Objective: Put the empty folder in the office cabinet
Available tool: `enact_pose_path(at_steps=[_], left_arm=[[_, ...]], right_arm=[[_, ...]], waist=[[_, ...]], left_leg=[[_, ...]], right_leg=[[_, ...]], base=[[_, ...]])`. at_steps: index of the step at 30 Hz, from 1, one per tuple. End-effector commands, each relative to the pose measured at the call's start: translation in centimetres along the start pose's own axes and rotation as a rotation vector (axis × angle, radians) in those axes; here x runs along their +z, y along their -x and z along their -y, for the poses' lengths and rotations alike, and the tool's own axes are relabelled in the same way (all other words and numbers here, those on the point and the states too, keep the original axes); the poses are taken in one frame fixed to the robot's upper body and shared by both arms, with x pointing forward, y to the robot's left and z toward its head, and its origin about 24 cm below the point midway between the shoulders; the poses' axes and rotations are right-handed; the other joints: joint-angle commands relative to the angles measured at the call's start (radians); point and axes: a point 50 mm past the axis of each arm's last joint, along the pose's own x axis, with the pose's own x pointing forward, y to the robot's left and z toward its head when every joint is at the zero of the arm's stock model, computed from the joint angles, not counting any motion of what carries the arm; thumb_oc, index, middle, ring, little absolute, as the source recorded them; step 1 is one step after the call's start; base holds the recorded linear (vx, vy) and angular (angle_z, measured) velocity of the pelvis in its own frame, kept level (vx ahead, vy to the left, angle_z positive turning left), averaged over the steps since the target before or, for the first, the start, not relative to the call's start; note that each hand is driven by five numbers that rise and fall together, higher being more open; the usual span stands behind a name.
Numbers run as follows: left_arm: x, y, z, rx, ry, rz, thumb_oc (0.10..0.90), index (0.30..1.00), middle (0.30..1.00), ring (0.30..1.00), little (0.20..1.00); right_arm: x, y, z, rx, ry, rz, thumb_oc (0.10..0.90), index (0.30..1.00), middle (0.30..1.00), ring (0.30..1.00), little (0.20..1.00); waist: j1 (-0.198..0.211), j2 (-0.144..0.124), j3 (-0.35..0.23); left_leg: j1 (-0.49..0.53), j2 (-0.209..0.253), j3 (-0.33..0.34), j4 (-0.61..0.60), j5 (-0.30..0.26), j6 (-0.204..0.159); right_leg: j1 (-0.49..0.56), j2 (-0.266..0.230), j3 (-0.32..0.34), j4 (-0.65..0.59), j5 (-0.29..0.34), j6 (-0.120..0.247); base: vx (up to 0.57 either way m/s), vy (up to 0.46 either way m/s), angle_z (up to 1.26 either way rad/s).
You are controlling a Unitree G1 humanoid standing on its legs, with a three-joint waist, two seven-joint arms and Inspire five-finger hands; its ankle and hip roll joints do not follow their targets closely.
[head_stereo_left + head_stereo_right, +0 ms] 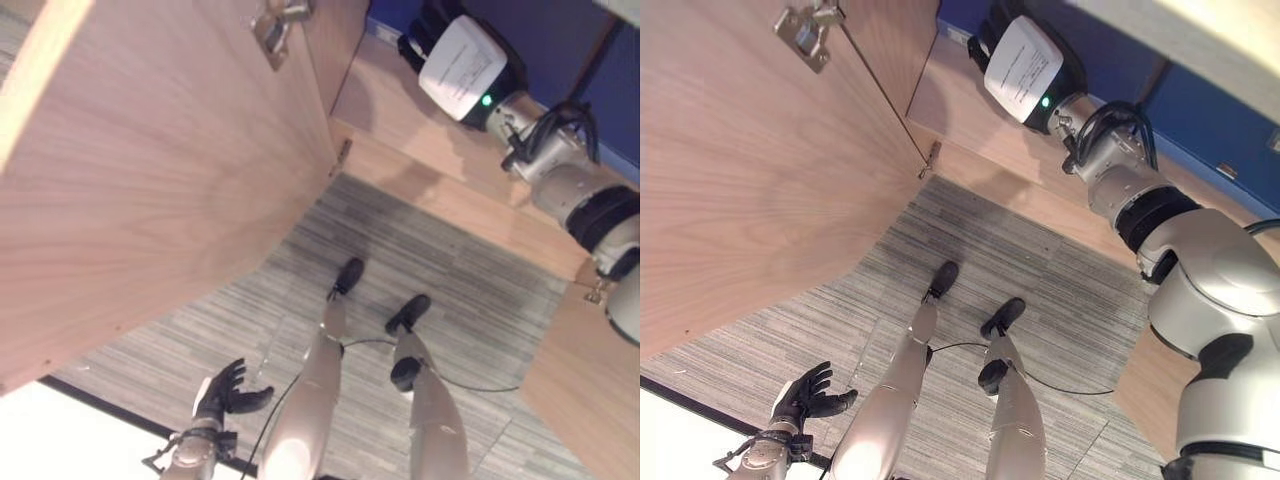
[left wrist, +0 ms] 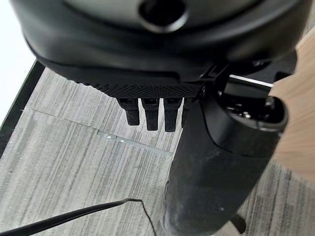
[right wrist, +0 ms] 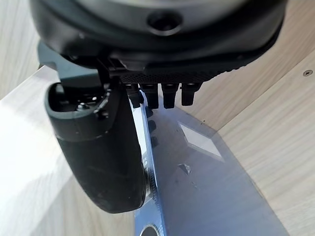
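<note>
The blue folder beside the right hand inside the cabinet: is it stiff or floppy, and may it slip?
The folder seems fairly stiff: its face looks flat and unbent, and the right hand is open at one edge. Its surface looks smooth and shiny, so it may slip when pinched. It appears thin, so probably light, and lying flat it is unlikely to tip.
</note>
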Motion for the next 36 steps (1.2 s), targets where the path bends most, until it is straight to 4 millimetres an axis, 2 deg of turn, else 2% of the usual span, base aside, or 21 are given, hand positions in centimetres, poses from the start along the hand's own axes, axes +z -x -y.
enact_pose_path(at_steps=[1, 2, 6, 9, 10, 15, 22, 29, 30, 32, 33, 36], left_arm=[[-3.1, 1.1, -1.1, 0.031, -0.040, -0.108, 0.800, 0.900, 0.900, 0.900, 0.900], [-3.1, 1.1, -1.2, 0.032, -0.042, -0.109, 0.800, 0.900, 0.900, 0.900, 0.900], [-3.2, 1.1, -0.6, 0.019, -0.050, -0.116, 0.800, 0.900, 0.900, 0.900, 0.900], [-3.0, 1.0, -0.6, 0.014, -0.053, -0.111, 0.800, 0.900, 0.900, 0.900, 0.900], [-3.0, 0.9, -0.6, 0.010, -0.060, -0.109, 0.800, 0.900, 0.900, 0.900, 0.900], [-3.0, 0.8, -0.8, 0.012, -0.077, -0.117, 0.800, 0.900, 0.900, 0.900, 0.900], [-3.3, 0.6, -0.3, 0.004, -0.090, -0.140, 0.800, 0.900, 0.900, 0.900, 0.900], [-4.2, 0.8, -0.4, 0.012, -0.094, -0.186, 0.800, 0.900, 0.900, 0.900, 0.900], [-4.1, 0.8, -0.3, 0.015, -0.092, -0.182, 0.800, 0.900, 0.900, 0.900, 0.900], [-4.1, 0.7, -0.3, 0.017, -0.087, -0.184, 0.800, 0.900, 0.900, 0.900, 0.900], [-4.1, 0.7, -0.2, 0.017, -0.087, -0.182, 0.800, 0.900, 0.900, 0.900, 0.900], [-4.5, 0.9, -0.1, 0.023, -0.086, -0.200, 0.800, 0.900, 0.900, 0.900, 0.900]], right_arm=[[-9.9, 2.9, -1.7, 0.104, 0.162, -0.283, 0.800, 0.900, 0.900, 0.900, 0.900], [-9.8, 2.9, -1.8, 0.106, 0.161, -0.283, 0.800, 0.900, 0.900, 0.900, 0.900], [-7.4, 3.1, -2.4, 0.093, 0.061, -0.265, 0.800, 0.900, 0.900, 0.900, 0.900], [-6.6, 3.2, -2.7, 0.093, 0.024, -0.268, 0.800, 0.900, 0.900, 0.900, 0.900], [-5.5, 3.5, -3.2, 0.108, -0.014, -0.267, 0.800, 0.900, 0.900, 0.900, 0.900], [-3.1, 4.2, -4.2, 0.149, -0.075, -0.240, 0.800, 0.900, 0.900, 0.900, 0.900], [0.5, 4.6, -4.5, 0.174, -0.175, -0.191, 0.800, 0.900, 0.900, 0.900, 0.900], [4.6, 4.5, -3.4, 0.152, -0.265, -0.072, 0.800, 0.900, 0.900, 0.900, 0.900], [5.1, 4.5, -3.2, 0.150, -0.286, -0.063, 0.800, 0.900, 0.900, 0.900, 0.900], [6.0, 4.4, -2.6, 0.132, -0.325, -0.040, 0.800, 0.900, 0.900, 0.900, 0.900], [6.4, 4.2, -2.2, 0.120, -0.351, -0.037, 0.800, 0.900, 0.900, 0.900, 0.900], [8.0, 3.9, -0.9, 0.081, -0.438, 0.001, 0.800, 0.900, 0.900, 0.900, 0.900]], waist=[[0.009, 0.016, 0.044], [0.010, 0.014, 0.043], [0.010, 0.026, 0.031], [0.011, 0.028, 0.024], [0.010, 0.032, 0.015], [0.005, 0.028, -0.009], [-0.011, 0.029, -0.050], [-0.033, 0.015, -0.101], [-0.037, 0.017, -0.102], [-0.045, 0.012, -0.119], [-0.046, 0.014, -0.119], [-0.054, 0.006, -0.136]], left_leg=[[0.119, -0.028, 0.017, -0.094, -0.047, 0.053], [0.120, -0.028, 0.018, -0.094, -0.047, 0.053], [0.144, -0.031, 0.024, -0.094, -0.051, 0.057], [0.159, -0.033, 0.027, -0.094, -0.052, 0.059], [0.178, -0.037, 0.028, -0.094, -0.054, 0.062], [0.226, -0.038, 0.039, -0.094, -0.063, 0.068], [0.301, -0.047, 0.049, -0.092, -0.084, 0.084], [0.372, -0.053, 0.055, -0.090, -0.109, 0.100], [0.371, -0.060, 0.058, -0.087, -0.088, 0.107], [0.398, -0.056, 0.057, -0.090, -0.116, 0.107], [0.395, -0.063, 0.059, -0.087, -0.095, 0.114], [0.415, -0.064, 0.063, -0.086, -0.104, 0.121]], right_leg=[[0.167, 0.006, -0.023, -0.163, 0.004, 0.090], [0.168, 0.006, -0.023, -0.162, 0.004, 0.090], [0.195, -0.003, -0.025, -0.161, 0.004, 0.094], [0.211, -0.008, -0.023, -0.160, 0.007, 0.097], [0.232, -0.012, -0.020, -0.160, 0.007, 0.099], [0.284, -0.019, -0.013, -0.165, 0.010, 0.102], [0.360, -0.032, -0.001, -0.164, 0.003, 0.103], [0.435, -0.045, 0.006, -0.168, -0.005, 0.109], [0.436, -0.055, -0.008, -0.167, 0.017, 0.102], [0.459, -0.053, 0.007, -0.170, -0.006, 0.112], [0.456, -0.062, -0.006, -0.167, 0.015, 0.104], [0.476, -0.068, -0.002, -0.166, 0.011, 0.105]], base=[[0.00, 0.012, 0.03], [0.00, 0.013, 0.04], [-0.01, 0.016, 0.03], [-0.01, 0.037, -0.03], [0.01, 0.048, -0.03], [0.02, 0.046, -0.01], [0.04, 0.043, -0.06], [0.05, 0.052, 0.01], [-0.03, 0.091, -0.01], [0.05, 0.038, -0.01], [0.04, 0.036, 0.02], [0.02, 0.052, 0.03]])
